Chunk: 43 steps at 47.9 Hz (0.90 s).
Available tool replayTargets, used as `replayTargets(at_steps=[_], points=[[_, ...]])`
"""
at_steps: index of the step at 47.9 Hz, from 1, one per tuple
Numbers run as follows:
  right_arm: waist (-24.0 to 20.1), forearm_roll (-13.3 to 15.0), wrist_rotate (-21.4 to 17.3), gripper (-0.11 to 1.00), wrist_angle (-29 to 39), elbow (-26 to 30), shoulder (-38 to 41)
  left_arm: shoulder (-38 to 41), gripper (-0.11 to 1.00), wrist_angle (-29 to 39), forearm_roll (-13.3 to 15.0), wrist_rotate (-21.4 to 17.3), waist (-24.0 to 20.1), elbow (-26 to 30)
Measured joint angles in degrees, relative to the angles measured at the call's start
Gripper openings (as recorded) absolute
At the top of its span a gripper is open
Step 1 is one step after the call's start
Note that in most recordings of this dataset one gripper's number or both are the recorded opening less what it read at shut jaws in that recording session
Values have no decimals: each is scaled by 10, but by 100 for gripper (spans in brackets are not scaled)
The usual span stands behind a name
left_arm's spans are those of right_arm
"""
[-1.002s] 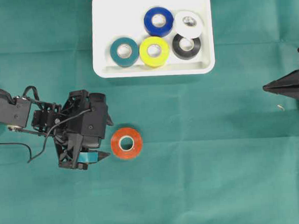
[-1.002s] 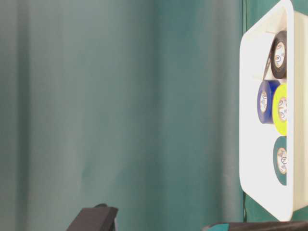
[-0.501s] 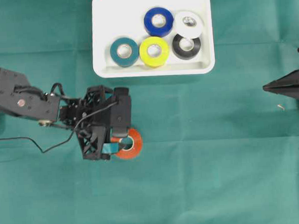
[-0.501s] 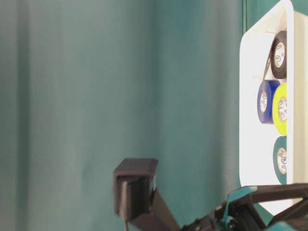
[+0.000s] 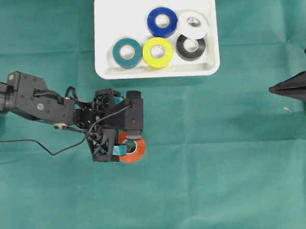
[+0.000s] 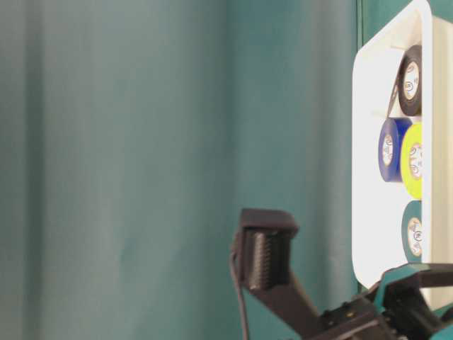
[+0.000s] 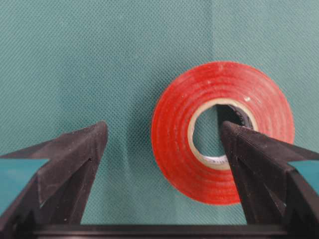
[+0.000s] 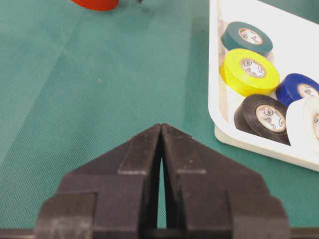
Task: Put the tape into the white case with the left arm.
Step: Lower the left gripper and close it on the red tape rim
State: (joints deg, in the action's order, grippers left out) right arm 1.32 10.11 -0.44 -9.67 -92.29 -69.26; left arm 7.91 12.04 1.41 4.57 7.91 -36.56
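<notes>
Red tape roll flat on the green cloth, short of the white case and well apart from it, sitting off-centre toward one side of the left gripper. Jaws spread wide, gripping nothing: one fingertip over the roll's core hole, the other on bare cloth beside the outer edge, straddling one wall of the ring. Right gripper pressed closed, empty, far from the roll, so left arm clearly nearer.
</notes>
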Motion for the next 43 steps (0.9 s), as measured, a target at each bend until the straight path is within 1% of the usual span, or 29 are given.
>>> replayTargets(at_steps=[25, 31, 32, 35, 43], points=[[0, 1, 1, -9, 0, 0, 0, 33, 97, 1, 0, -3, -3, 11], [0, 0, 0, -9, 0, 1, 0, 33, 94, 0, 0, -3, -3, 12], [0, 0, 1, -9, 0, 0, 0, 33, 93, 0, 0, -3, -3, 12], [0, 1, 0, -9, 0, 1, 1, 33, 80, 0, 0, -2, -4, 12], [0, 1, 0, -9, 0, 1, 0, 32, 36, 0, 0, -5, -5, 12]])
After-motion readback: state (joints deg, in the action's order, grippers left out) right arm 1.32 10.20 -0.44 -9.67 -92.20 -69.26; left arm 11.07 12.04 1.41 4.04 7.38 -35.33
